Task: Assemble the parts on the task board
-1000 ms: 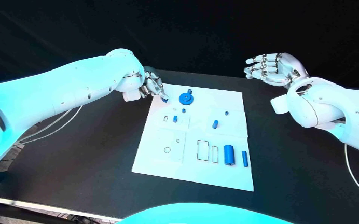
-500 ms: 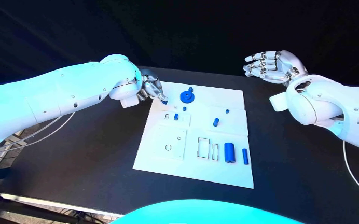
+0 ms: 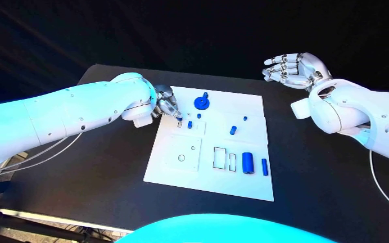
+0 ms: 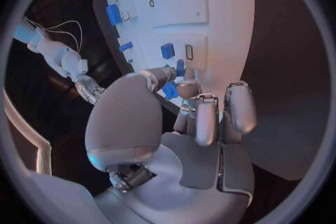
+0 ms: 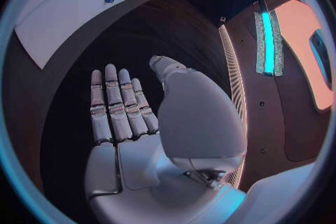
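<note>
The white task board (image 3: 235,147) lies in the middle of the black table. My left hand (image 3: 168,107) hangs over the board's far left part and pinches a small blue part (image 4: 170,90) between thumb and finger, low over a small slot. Just beside its fingertips stand two short blue pegs (image 3: 190,124). A round blue gear-like part (image 3: 201,104) sits at the board's far edge. A thick blue cylinder (image 3: 248,164) and a thinner one (image 3: 264,167) lie at the near right. My right hand (image 3: 293,70) is raised off the board's far right, fingers apart, holding nothing.
Two more small blue parts (image 3: 233,130) stand mid-board. Outlined rectangular slots (image 3: 220,159) and a round hole (image 3: 181,158) mark the near half. Bare black table (image 3: 105,164) surrounds the board. A cable (image 3: 49,142) trails below my left arm.
My left hand has carried the small blue part from beside the gear-like part toward me along the board's left side. The right hand has stayed raised.
</note>
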`<state>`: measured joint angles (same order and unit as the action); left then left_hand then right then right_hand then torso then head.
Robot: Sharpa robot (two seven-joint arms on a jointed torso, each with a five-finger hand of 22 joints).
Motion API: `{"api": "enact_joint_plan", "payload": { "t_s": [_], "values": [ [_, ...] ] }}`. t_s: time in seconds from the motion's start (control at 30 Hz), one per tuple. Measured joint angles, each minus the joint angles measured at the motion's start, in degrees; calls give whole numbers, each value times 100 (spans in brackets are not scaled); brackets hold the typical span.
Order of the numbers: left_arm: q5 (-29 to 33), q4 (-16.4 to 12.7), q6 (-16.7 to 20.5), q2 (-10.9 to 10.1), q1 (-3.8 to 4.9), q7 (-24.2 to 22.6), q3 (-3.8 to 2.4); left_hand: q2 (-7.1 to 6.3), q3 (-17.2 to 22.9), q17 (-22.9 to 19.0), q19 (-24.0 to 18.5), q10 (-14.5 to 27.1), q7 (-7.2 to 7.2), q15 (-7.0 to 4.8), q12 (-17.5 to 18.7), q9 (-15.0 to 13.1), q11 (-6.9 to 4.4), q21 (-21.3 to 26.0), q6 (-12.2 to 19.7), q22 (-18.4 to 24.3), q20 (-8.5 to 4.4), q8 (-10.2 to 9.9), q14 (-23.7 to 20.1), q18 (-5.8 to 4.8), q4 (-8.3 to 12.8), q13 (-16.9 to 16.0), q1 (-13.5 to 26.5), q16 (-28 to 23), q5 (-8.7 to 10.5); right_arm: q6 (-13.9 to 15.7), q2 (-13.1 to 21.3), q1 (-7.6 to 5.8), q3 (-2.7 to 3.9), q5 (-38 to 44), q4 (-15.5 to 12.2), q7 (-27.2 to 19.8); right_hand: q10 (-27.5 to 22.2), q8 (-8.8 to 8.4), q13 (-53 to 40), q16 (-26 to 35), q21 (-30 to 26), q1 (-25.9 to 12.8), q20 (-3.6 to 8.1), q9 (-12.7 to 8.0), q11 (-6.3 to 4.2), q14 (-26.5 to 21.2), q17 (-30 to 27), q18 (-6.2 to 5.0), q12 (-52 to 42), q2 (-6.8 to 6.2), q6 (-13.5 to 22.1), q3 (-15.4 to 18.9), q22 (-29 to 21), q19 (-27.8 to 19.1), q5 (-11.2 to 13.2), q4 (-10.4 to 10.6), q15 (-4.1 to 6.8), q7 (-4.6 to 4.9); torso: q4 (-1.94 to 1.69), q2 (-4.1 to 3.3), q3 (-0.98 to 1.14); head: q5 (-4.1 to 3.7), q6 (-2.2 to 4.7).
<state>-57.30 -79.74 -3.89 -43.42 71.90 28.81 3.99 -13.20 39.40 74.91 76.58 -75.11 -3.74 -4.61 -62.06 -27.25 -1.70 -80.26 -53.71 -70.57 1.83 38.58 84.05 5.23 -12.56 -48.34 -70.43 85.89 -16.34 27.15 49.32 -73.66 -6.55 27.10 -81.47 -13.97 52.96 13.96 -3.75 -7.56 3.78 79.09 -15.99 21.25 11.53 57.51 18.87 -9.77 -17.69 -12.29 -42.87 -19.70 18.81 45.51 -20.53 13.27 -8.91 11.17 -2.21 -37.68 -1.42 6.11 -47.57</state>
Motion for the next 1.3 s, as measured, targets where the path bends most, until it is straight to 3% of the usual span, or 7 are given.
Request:
{"api": "enact_joint_plan", "payload": {
  "t_s": [0.3,0.43,1.07,1.13,1.3],
  "values": [
    [-276,-43,-42,10,-19,20,5,-19,47,0,0,68,1,-21,250,0,-67,0,1,-9,0,147,-21,-1,-46,347,94,34,3,-8,9,1,0,-3,-5,-6,0,-23,5,24,0,0,0,-12,0,0,-24,0,23,0,0,10,-28,0,0,-10,0,0,-1,-2,3,-5,-28],
    [-402,-45,-89,20,-20,30,5,0,47,0,0,69,1,-41,182,0,-68,0,1,-9,0,219,-1,0,-47,223,121,34,4,-24,13,1,0,-5,-8,-12,0,-23,5,24,0,-30,-21,-15,0,0,-39,0,23,-31,0,24,-57,-21,-24,-24,0,0,-2,-2,3,-2,-40],
    [-772,13,-479,120,-22,80,11,-49,64,0,20,70,22,-40,182,-1,-66,0,21,-8,-21,265,-1,0,-62,223,169,34,8,-62,24,1,0,-21,-18,-30,-20,-23,4,52,0,-54,-21,-21,20,1,-51,0,23,-7,0,24,-74,-21,-54,-24,0,0,-1,-2,0,-27,-85],
    [-784,24,-499,136,-22,82,13,-81,326,0,20,70,22,-40,182,-1,-66,0,22,-8,-21,274,-1,0,201,223,202,34,16,-63,24,1,0,-22,-19,-31,-20,-23,4,54,0,-54,-21,-21,20,0,-51,0,23,-7,0,24,-75,-21,-55,-24,0,0,0,-2,-1,-32,-86],
    [-822,36,-518,163,-24,89,23,-81,327,0,20,70,22,-40,182,-1,-65,0,21,-17,-21,275,-1,0,202,203,202,34,-14,-65,20,1,0,-24,-19,-33,-20,-23,4,54,0,-53,-21,-21,20,0,-51,0,23,-7,0,24,-75,-20,-55,-23,0,0,3,-2,-1,-35,-88]
  ]
}}
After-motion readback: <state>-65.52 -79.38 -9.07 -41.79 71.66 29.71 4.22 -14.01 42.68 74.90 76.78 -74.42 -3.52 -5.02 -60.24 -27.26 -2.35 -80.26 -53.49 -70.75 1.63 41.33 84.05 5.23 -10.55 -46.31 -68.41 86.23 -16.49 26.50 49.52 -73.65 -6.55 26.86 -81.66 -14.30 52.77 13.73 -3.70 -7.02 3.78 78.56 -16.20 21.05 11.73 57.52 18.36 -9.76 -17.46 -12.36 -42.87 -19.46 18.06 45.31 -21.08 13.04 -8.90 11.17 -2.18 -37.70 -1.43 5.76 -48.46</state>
